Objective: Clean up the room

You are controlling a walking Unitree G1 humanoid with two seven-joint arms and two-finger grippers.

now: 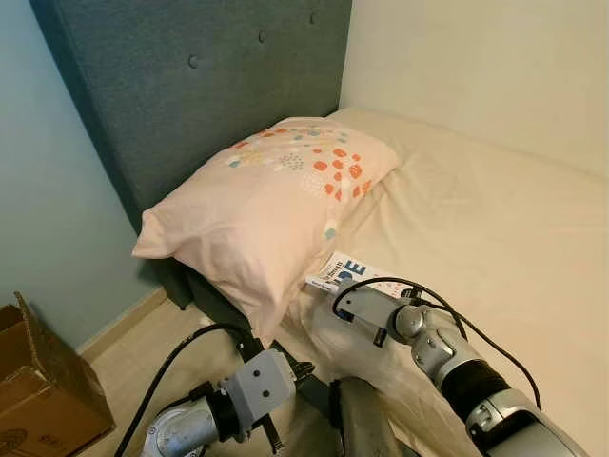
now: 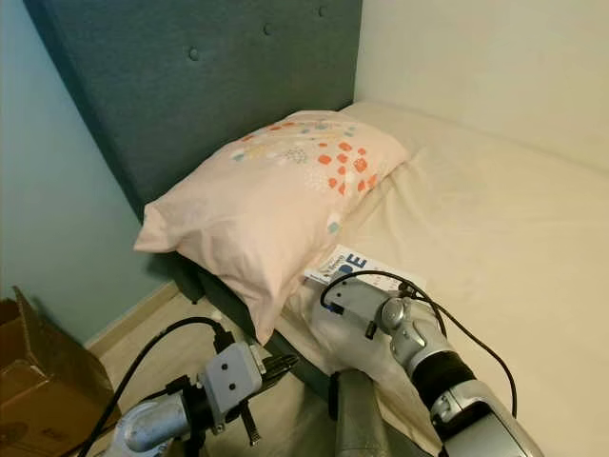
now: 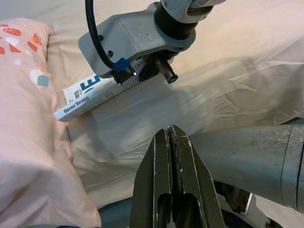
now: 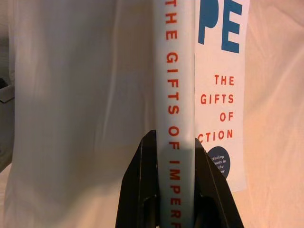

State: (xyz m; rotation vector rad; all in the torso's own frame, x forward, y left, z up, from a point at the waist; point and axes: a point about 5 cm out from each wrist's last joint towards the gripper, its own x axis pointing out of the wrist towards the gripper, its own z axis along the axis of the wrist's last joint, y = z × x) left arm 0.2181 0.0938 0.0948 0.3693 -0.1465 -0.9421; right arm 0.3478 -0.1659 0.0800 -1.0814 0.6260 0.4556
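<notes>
A cardboard box (image 1: 38,381) sits on the floor by the left wall. The left gripper (image 3: 173,135) hangs beside the bed's near edge, fingers pressed together on nothing. A patterned pillow (image 1: 271,205) lies at the mattress (image 1: 495,228) head corner. Just beside it, at the near edge, lies a white book (image 3: 83,97), its spine apparently clamped between the right gripper (image 4: 175,142) fingers.
</notes>
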